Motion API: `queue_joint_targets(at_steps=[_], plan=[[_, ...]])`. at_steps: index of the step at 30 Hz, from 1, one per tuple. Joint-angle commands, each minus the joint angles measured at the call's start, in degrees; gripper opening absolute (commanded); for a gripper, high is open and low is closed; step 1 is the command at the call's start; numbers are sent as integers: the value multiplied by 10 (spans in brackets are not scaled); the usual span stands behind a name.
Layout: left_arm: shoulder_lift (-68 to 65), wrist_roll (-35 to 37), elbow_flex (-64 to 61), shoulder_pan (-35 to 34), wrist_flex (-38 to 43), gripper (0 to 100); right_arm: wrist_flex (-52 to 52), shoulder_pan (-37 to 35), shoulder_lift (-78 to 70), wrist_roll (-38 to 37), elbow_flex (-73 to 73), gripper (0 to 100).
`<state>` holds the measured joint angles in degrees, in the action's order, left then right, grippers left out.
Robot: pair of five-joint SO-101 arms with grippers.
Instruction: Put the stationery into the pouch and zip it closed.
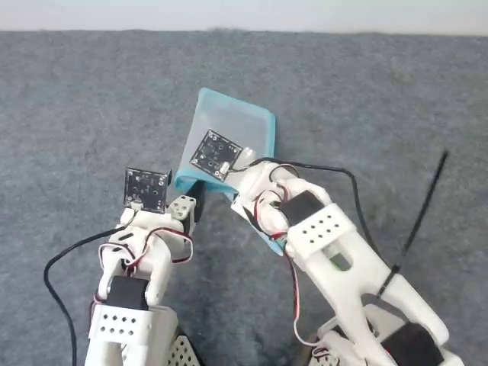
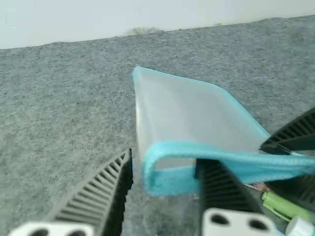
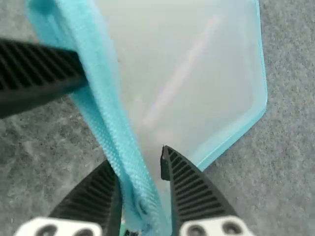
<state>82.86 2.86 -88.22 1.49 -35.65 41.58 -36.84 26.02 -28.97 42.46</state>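
Observation:
A translucent pouch (image 1: 236, 126) with light-blue trim is held up off the grey carpet at its zipper edge (image 2: 221, 157), toward the arms. My left gripper (image 2: 164, 160) is open, and the pouch's blue corner sits between its fingers, one finger (image 2: 221, 189) just under the edge. My right gripper (image 3: 138, 157) is shut on the zipper band (image 3: 98, 83) farther along the same edge. A green pen (image 2: 280, 204) and a white item (image 2: 300, 227) show at the pouch's mouth. In the right wrist view a black finger (image 3: 34, 73) of the left gripper rests against the band.
Grey carpet (image 1: 381, 99) spreads around the pouch, with a pale wall (image 2: 98, 19) behind it. A black cable (image 1: 427, 206) rises at the right. The right arm (image 1: 335, 244) crosses over the pouch's near end.

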Motion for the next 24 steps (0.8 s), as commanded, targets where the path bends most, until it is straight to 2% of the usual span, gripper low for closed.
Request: queue_joint_targets(at_steps=[1, 10, 17, 19, 22, 24], plan=[[-8, -2, 26, 5, 4, 251, 14, -7, 82, -33, 21, 7], [-8, -3, 22, 3, 6, 246, 48, -7, 223, -80, 105, 7], [-9, -3, 22, 3, 6, 238, 73, -7, 236, -80, 105, 7], [-11, -3, 22, 5, 6, 176, 73, -7, 235, -80, 105, 7], [-8, -3, 22, 6, 14, 3, 73, -7, 235, -80, 106, 7], [-11, -4, 15, 6, 33, 20, 74, -7, 235, -80, 106, 7]])
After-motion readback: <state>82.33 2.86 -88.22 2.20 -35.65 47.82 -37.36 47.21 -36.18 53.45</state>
